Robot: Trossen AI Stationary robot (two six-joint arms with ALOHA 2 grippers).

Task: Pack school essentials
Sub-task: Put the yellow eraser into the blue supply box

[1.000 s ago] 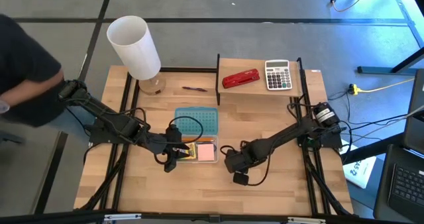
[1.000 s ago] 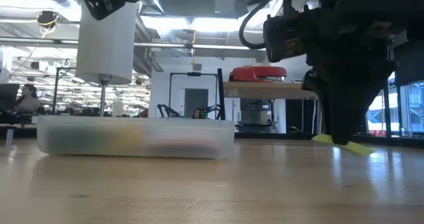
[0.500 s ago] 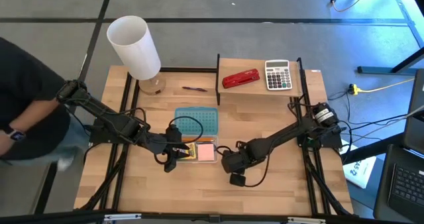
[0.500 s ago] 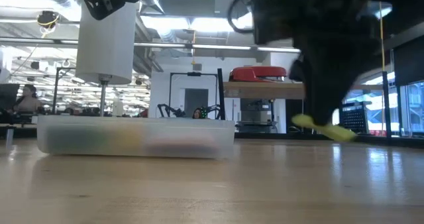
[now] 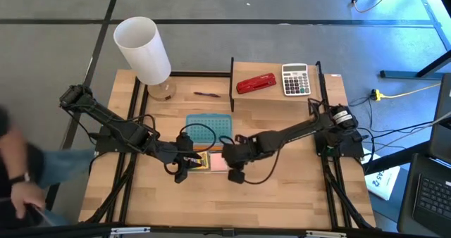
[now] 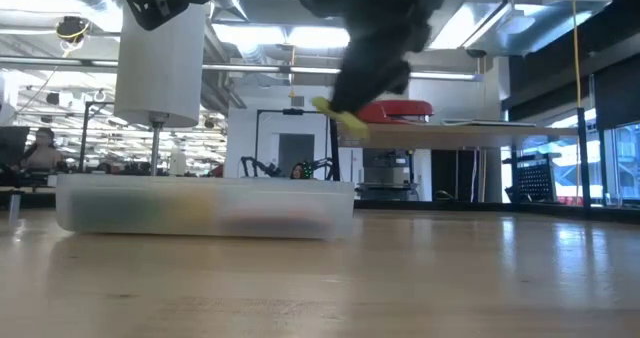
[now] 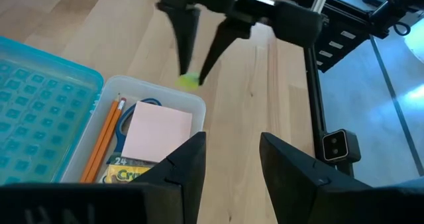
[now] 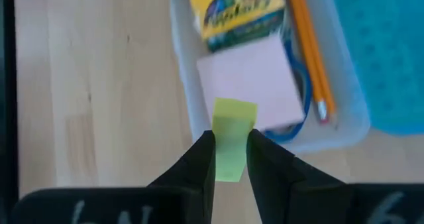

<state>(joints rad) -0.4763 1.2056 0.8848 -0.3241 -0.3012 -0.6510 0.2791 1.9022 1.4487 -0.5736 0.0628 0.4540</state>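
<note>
Pad [image 8: 250, 85] in box [image 8: 185, 111] (beside pencils [image 8: 310, 48]).

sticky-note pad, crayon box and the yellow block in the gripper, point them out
pink sticky-note pad [image 8: 252, 81], right wrist view, middle of its top sheet
crayon box [image 8: 237, 12], right wrist view, its printed face
yellow block [image 8: 231, 138], right wrist view, its face showing between the fingers

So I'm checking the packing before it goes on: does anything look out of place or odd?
Mostly tidy. One thin dark-red pen lies alone on the table, far from the clear box holding the other supplies. The right gripper holds a small yellow block over the box rim; the left gripper waits beside the box.
</note>
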